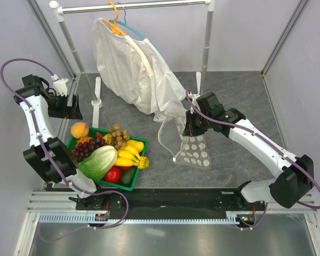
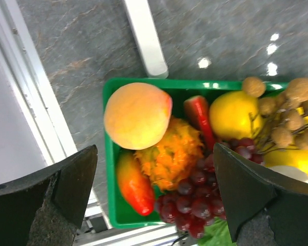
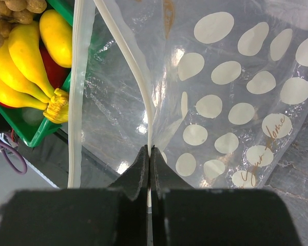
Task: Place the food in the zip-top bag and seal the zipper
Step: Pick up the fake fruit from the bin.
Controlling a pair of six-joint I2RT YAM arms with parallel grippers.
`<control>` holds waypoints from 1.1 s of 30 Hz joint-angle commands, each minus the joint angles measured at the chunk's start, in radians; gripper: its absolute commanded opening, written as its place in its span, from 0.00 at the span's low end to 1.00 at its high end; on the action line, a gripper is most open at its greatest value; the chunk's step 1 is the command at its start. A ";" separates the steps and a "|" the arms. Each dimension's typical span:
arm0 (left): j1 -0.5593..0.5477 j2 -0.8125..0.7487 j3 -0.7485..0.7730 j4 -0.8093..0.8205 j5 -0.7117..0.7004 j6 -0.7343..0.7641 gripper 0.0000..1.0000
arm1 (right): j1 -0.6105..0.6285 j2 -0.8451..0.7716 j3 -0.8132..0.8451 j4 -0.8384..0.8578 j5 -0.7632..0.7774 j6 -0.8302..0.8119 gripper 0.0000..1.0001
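Currently the peach is sitting at the far left corner of the green basket. The dark grape bunch and the tan berry bunch are lying in the same basket. The zip-top bag is hanging to the right of the basket, apart from the food, its dotted lower end resting on the grey table. The right gripper is pinching one lip of the zipper, jaws pressed tight on the strip, and the bag's mouth is gaping. The left gripper is hovering above the peach with its fingers spread wide, gripping nothing. A lettuce head and a banana bunch are filling the basket's near side. A white garment is hanging behind the bag.
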State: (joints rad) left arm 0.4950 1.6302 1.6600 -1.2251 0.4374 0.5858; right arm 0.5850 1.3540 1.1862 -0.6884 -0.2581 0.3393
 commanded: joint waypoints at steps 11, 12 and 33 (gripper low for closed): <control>-0.076 0.063 -0.130 0.094 -0.141 0.155 1.00 | -0.004 0.002 -0.002 0.010 -0.032 -0.026 0.00; -0.085 0.069 -0.140 0.119 -0.143 0.151 1.00 | -0.004 0.000 0.000 0.009 -0.030 -0.028 0.00; -0.136 0.083 -0.309 0.306 -0.285 0.137 0.81 | -0.004 0.019 0.013 -0.016 -0.044 -0.040 0.00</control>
State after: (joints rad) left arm 0.3630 1.7325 1.3525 -0.9489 0.1688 0.7002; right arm 0.5850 1.3735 1.1851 -0.7021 -0.2951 0.3130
